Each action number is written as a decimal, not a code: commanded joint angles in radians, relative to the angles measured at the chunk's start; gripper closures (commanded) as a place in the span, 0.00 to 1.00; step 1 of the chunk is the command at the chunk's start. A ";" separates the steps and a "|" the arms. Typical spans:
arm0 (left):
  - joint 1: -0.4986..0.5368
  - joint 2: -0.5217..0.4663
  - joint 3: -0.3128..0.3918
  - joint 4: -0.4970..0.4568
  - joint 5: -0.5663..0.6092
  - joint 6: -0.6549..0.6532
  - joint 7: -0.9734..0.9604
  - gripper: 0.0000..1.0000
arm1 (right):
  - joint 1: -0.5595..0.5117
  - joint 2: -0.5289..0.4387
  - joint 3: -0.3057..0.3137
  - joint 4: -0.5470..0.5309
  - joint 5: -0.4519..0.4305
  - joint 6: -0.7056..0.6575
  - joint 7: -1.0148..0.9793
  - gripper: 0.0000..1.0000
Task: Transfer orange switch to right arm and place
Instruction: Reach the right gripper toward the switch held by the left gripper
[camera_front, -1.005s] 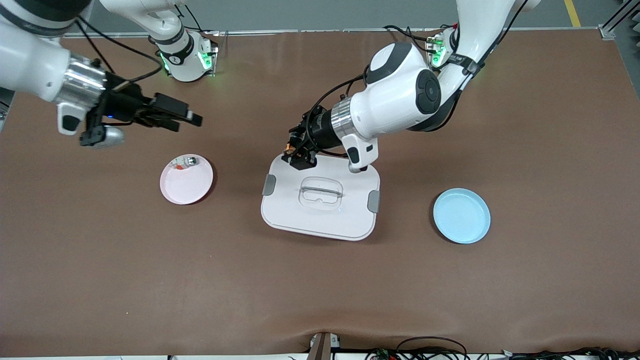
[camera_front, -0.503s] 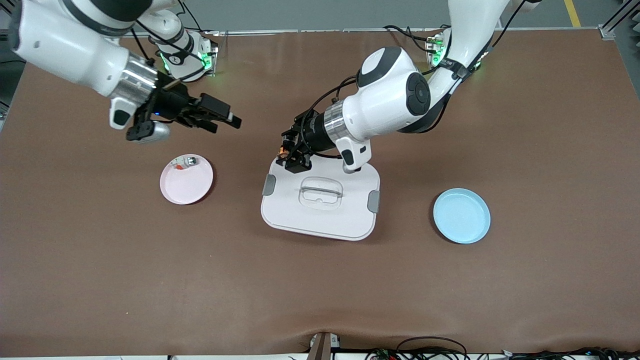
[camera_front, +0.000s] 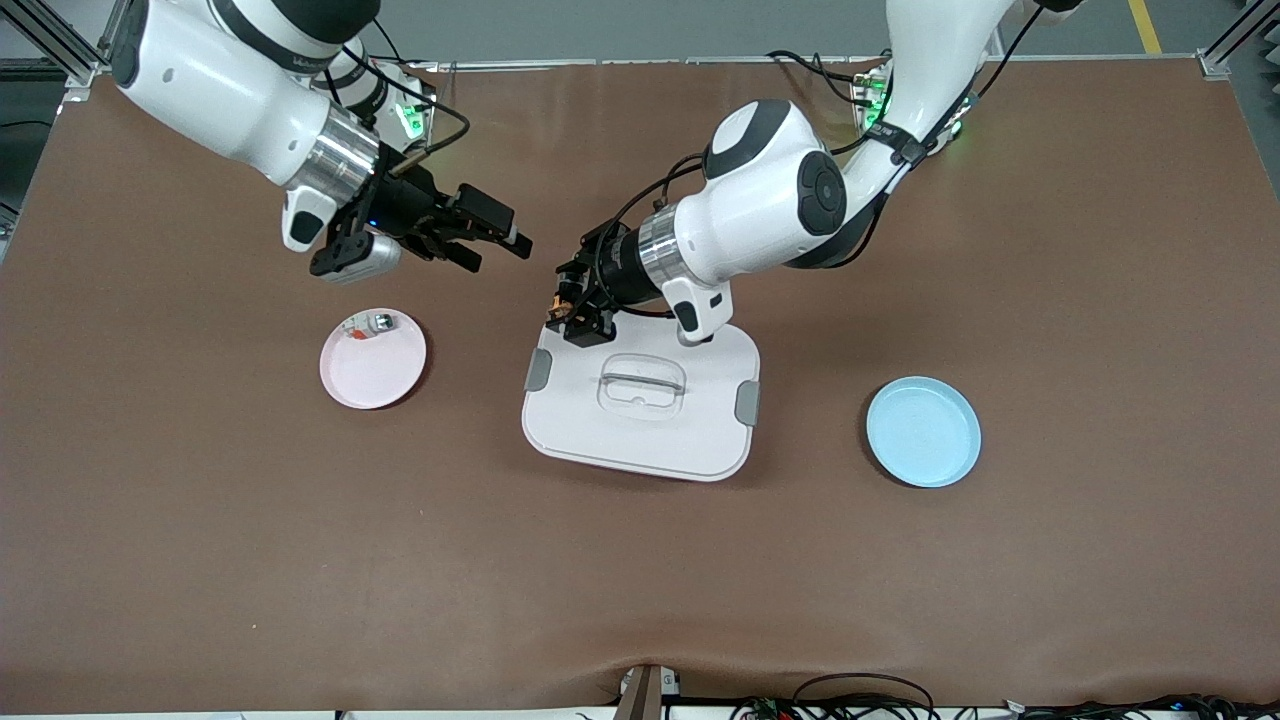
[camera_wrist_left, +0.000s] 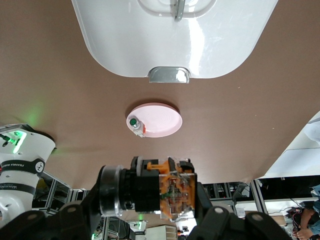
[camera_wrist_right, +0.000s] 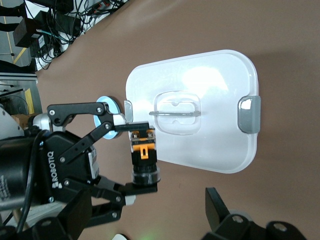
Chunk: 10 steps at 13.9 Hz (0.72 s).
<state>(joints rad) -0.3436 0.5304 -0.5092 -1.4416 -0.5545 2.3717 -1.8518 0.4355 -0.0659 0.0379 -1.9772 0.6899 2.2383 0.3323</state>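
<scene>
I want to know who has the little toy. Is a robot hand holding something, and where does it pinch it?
The left gripper pinches the orange switch by its two ends, over the white lid's edge. The right gripper is open, holding nothing.

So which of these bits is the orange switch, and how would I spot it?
Start at the big white lid in the middle of the table. Above its corner toward the right arm's end hangs the left gripper, shut on the orange switch: a tiny black block with an orange part. The other small piece, silver-white with a red bit, lies in the pink plate.
</scene>
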 joint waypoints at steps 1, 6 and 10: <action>-0.015 0.010 0.003 0.024 -0.015 0.015 -0.038 1.00 | 0.028 0.041 -0.010 0.000 0.027 0.056 0.002 0.00; -0.017 0.011 0.003 0.024 -0.015 0.015 -0.043 1.00 | 0.054 0.100 -0.010 0.006 0.077 0.110 0.002 0.00; -0.023 0.013 0.003 0.024 -0.015 0.015 -0.043 1.00 | 0.084 0.123 -0.010 0.006 0.111 0.141 0.004 0.00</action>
<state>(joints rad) -0.3536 0.5305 -0.5092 -1.4397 -0.5545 2.3764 -1.8830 0.4915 0.0453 0.0375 -1.9780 0.7716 2.3582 0.3322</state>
